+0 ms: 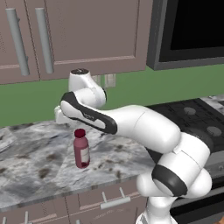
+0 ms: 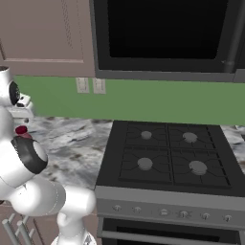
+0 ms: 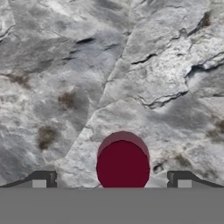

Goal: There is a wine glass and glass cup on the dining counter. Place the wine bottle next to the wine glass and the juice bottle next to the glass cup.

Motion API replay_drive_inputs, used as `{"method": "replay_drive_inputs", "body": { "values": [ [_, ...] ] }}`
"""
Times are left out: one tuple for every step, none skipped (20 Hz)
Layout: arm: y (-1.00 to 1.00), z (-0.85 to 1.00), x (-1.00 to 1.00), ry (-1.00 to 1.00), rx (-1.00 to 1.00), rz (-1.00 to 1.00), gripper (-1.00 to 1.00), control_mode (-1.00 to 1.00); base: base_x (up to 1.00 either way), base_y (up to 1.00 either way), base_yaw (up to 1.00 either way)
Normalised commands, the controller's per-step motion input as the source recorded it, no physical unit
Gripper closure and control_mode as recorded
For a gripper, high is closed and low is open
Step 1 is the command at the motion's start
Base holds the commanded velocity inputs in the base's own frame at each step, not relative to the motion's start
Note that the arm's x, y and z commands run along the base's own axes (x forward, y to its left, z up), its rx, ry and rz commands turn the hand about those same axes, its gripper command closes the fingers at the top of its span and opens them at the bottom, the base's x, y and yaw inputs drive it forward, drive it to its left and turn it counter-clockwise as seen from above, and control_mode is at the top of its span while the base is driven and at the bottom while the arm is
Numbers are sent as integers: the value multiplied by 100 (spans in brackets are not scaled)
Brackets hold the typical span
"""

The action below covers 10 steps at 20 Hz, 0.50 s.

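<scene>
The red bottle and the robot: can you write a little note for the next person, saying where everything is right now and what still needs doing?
Tool: open, holding nothing, straight above the juice bottle, its fingertips on either side of the maroon cap.
Juice bottle: upright on the marbled wall counter, left of the stove, not yet gripped.
Wine bottle, wine glass, glass cup and dining counter: no word on these from this spot.
Done: tool lined up over the juice bottle.
Left: probably lower, close on the bottle, carry it to the glass cup; then set the wine bottle by the wine glass.
</scene>
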Motion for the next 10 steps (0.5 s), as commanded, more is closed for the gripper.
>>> {"method": "replay_drive_inputs", "body": {
  "values": [
    [10, -9, 1, 0, 0, -4, -100, -100, 0, 0, 0],
    [8, -7, 0, 0, 0, -4, -100, -100, 0, 0, 0],
    [8, -6, 0, 0, 0, -3, -100, -100, 0, 0, 0],
    [1, -4, 0, 0, 0, -3, -100, -100, 0, 0, 0],
    [0, -4, 0, 0, 0, -4, -100, -100, 0, 0, 0],
    [0, -4, 0, 0, 0, -4, -100, -100, 0, 0, 0],
    [0, -3, 0, 0, 0, -2, -100, -100, 0, 0, 0],
    [0, -2, 0, 0, 0, -1, -100, -100, 0, 0, 0],
    [-2, 0, 0, 0, 0, -1, -100, -100, 0, 0, 0],
    [-2, 0, 0, 0, 0, -1, -100, -100, 0, 0, 0]
  ]
}}
